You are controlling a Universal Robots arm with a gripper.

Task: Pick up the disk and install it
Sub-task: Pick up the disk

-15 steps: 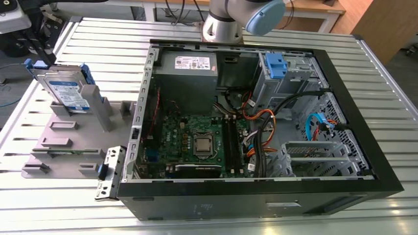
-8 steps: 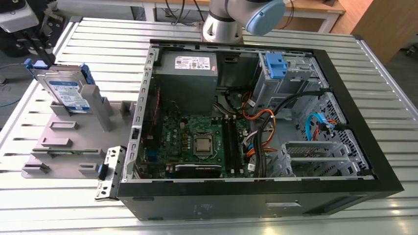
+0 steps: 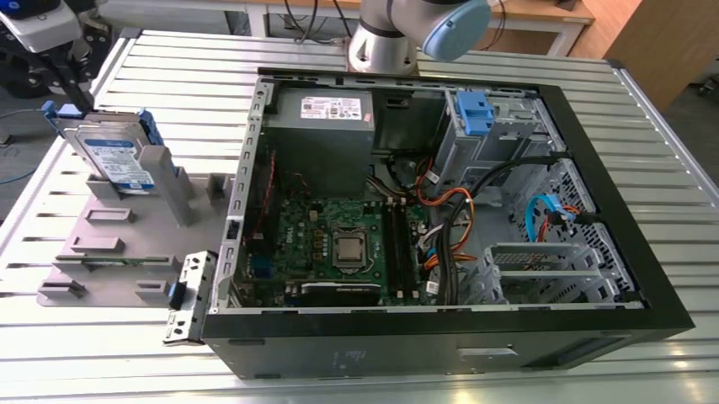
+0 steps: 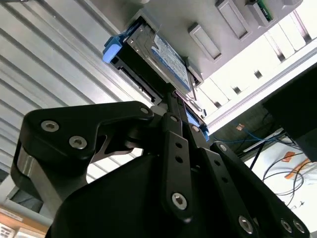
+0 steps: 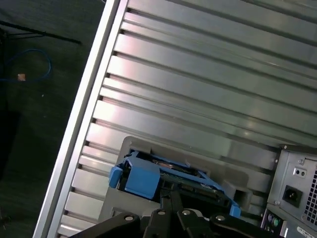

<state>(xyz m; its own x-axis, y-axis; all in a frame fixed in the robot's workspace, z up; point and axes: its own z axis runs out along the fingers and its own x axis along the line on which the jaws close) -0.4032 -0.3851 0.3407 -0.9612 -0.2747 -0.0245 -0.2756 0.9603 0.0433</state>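
1. One disk (image 3: 117,162) stands on edge in one grey rack (image 3: 107,244) at the exterior view's left, on the slatted bench (image 3: 663,168) (a blue carrier frame runs round it).
2. One gripper (image 4: 173,105) sits right at the disk's exposed edge in the second wrist view; whether the jaws are clenched on it, I cannot tell.
3. One open computer case (image 3: 450,353) lies just right of the rack, with one blue bracket (image 3: 474,114) in its far bay.
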